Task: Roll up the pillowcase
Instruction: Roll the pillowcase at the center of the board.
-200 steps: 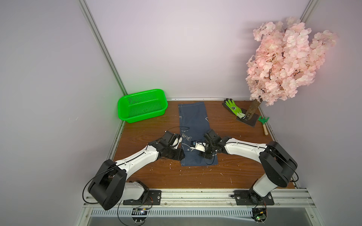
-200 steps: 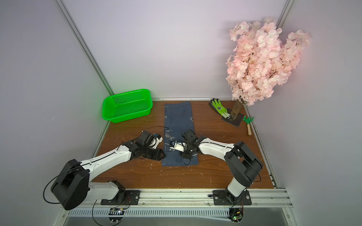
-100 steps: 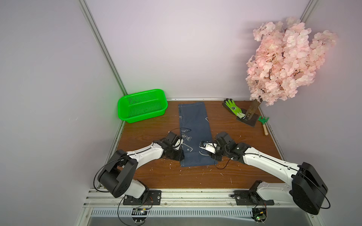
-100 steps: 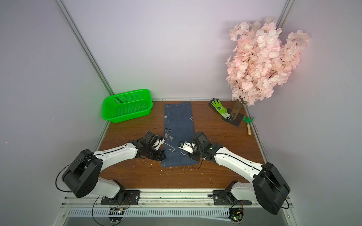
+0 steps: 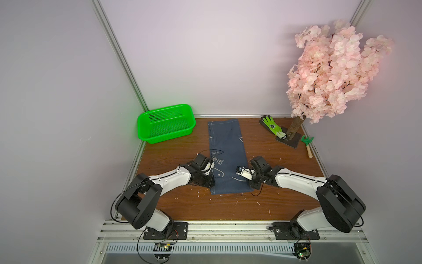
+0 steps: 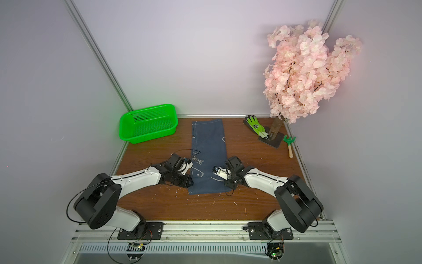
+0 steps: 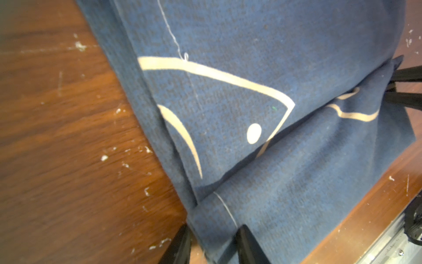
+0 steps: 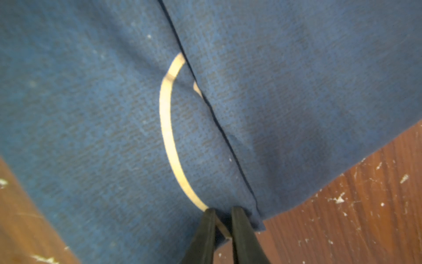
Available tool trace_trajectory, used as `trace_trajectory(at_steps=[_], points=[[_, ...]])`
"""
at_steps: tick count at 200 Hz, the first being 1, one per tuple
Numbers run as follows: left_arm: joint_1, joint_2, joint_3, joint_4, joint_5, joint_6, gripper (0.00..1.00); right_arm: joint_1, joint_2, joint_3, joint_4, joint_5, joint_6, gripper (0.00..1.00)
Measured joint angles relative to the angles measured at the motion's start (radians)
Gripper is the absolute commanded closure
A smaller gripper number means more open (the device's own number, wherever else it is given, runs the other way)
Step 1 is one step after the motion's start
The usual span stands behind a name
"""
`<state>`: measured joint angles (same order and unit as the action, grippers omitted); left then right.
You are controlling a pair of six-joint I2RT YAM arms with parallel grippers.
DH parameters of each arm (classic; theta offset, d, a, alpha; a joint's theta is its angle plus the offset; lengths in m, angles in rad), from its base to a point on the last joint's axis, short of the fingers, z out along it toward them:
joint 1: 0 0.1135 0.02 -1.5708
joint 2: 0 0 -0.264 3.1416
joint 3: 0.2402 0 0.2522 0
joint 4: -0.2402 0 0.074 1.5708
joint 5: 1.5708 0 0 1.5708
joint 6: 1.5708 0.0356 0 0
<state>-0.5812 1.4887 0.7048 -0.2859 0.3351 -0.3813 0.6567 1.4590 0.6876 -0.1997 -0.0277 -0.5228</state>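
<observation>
Now we find the pillowcase (image 5: 226, 155) stretched as a long narrow strip down the middle of the worktop (image 5: 178, 205), its far end close against the far edge and its near end well short of the near edge. Both arms reach in low from the near corners to that near end. At its near-left corner the left fingers (image 7: 180, 242) stand on either side of a thick doubled hem. The cloth fills the gap between them, but they are still closing and not yet gripping the pillowcase. At the near-right corner the right fingers (image 8: 244, 233) are drawn almost together but not yet closed on a thin edge of the pillowcase, where a pale curved line of the print runs in. In the left wrist view a crease crosses the cloth just beyond the hem, cutting through a fish outline with a round white eye. Toward the far-left corner sits a green basket (image 5: 146, 128), apart from the cloth. Near the far-right corner a green-and-black glove (image 5: 271, 125) lies partly on the dark base (image 5: 293, 141) of a pink blossom tree (image 5: 331, 75), with a small green rake (image 5: 306, 139) just beside that base.
</observation>
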Motion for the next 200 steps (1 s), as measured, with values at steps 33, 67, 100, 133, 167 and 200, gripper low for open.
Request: trace_trajectory(at_steps=[33, 67, 100, 133, 167, 200], points=[[0.002, 0.003, 0.0, 0.008, -0.014, -0.001, 0.64, 0.013, -0.034, 0.019, -0.055, 0.015, -0.009, 0.59], [0.006, 0.011, 0.0, 0.033, -0.01, -0.004, 0.64, 0.096, -0.188, 0.022, -0.066, 0.014, -0.047, 0.38], [0.019, 0.014, 0.0, 0.036, 0.009, -0.003, 0.64, 0.227, -0.246, -0.005, 0.01, -0.015, -0.081, 0.29], [0.028, 0.022, 0.007, 0.034, 0.022, -0.002, 0.64, 0.301, -0.145, -0.015, 0.069, -0.019, -0.095, 0.26], [0.032, 0.029, 0.016, 0.03, 0.019, 0.002, 0.64, 0.345, -0.048, -0.015, 0.11, 0.018, -0.11, 0.28], [0.033, 0.032, 0.021, 0.021, 0.018, 0.008, 0.64, 0.365, 0.006, -0.015, 0.115, 0.05, -0.114, 0.34]])
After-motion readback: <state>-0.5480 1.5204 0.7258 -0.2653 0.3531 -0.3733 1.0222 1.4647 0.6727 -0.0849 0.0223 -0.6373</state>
